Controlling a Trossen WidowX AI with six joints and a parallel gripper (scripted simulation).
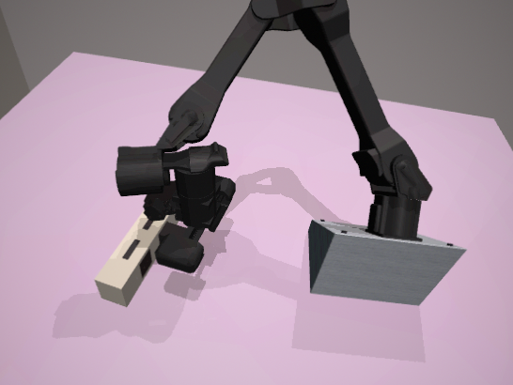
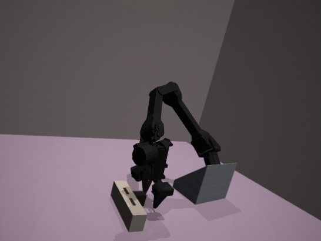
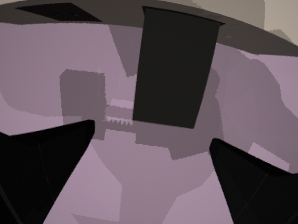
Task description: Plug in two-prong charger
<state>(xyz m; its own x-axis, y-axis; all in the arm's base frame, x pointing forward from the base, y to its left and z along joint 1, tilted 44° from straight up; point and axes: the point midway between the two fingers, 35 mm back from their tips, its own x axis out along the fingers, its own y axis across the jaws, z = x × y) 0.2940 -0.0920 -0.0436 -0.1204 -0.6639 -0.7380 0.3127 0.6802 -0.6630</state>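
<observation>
Tool [image 1: 176,230] [image 2: 150,200] [image 3: 153,136] open nearly to its full width, with nothing in its grip. Both black fingers pointing down beside the power strip [image 1: 113,280] [image 2: 138,222] [image 3: 250,39], on the side towards the grey wedge-shaped block [image 1: 385,268] [image 2: 216,182]. Power strip lying flat on the tabletop [image 1: 263,343] [image 2: 67,176] [image 3: 85,192], slanted, cream-coloured, well in from the far left corner as seen from the top, with its long axis running roughly towards the tabletop's far edge. Two dark slots [image 1: 131,249] [image 2: 132,201] in a row along its upper face. On the long side by the tool, a dark rectangular patch [image 1: 147,264] [image 3: 60,11] and, farther along, a dark block [image 2: 141,197] [image 3: 175,67] jutting out from that same side, seated against it. In the wrist view, block hanging between the fingers' directions but above the line of their tips, touching neither. Possibly the charger; impossible to tell for certain, with no prongs visible. Arm [image 1: 235,52] [image 2: 191,117] bent in a high arch from the grey block, well apart from the strip and nearer the tabletop's right edge in the top view. Shadows of arm and tool across the tabletop.
</observation>
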